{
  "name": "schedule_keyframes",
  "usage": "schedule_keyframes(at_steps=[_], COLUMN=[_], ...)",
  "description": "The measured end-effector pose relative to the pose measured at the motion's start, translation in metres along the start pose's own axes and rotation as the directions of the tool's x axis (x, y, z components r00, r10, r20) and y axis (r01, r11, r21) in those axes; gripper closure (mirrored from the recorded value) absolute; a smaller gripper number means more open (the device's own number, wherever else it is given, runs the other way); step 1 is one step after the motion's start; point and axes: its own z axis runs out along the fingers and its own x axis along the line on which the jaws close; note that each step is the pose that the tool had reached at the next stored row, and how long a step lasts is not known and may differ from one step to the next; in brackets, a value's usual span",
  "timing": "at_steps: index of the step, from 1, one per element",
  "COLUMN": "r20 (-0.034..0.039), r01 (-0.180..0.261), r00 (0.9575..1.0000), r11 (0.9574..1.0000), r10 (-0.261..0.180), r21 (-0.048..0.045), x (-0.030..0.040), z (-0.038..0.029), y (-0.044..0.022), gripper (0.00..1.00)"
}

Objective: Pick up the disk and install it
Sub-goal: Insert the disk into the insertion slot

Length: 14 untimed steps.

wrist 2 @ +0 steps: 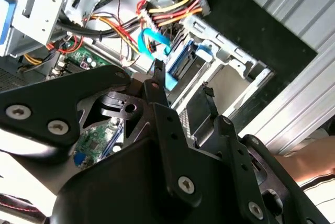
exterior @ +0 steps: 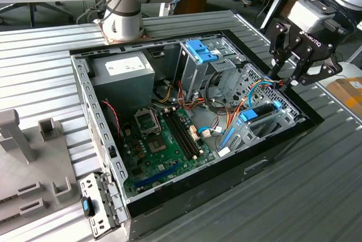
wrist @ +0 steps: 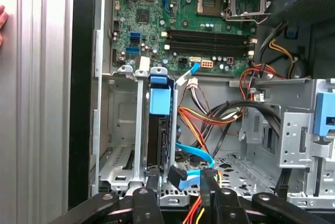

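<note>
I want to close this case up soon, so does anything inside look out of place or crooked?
Nothing looks damaged or crooked. The disk stands straight in its drive bay, with the open gripper close by. One oddity: the CPU socket on the motherboard is bare, with no cooler on it.
</note>
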Motion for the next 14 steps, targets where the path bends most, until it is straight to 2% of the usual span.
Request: schedule_keyframes(at_steps=[2,3,4,5,12,14], r20=[0.0002,0.0004,0.0005,0.0006,0.0006,0.0025], r01=[0.002,0.006,0.009,0.010,0.012,0.059], r00=[1.0000,1.0000,1.0000,1.0000,0.9999,0.9982], r11=[1.0000,1.0000,1.0000,1.0000,0.9999,0.9982], r10=[-0.002,-0.006,-0.009,-0.010,-0.012,-0.059], r21=[-0.0003,-0.0006,-0.0008,-0.0009,-0.0010,-0.0034], x=[0.0002,0.0006,0.0007,0.0008,0.0008,0.0010], z=[0.0003,0.0008,0.0010,0.0012,0.0014,0.0026], y=[-0.0074,-0.0170,-0.0219,-0.0244,-0.0266,-0.0279], gripper=[0.56,0.56,0.56,0.56,0.56,0.56])
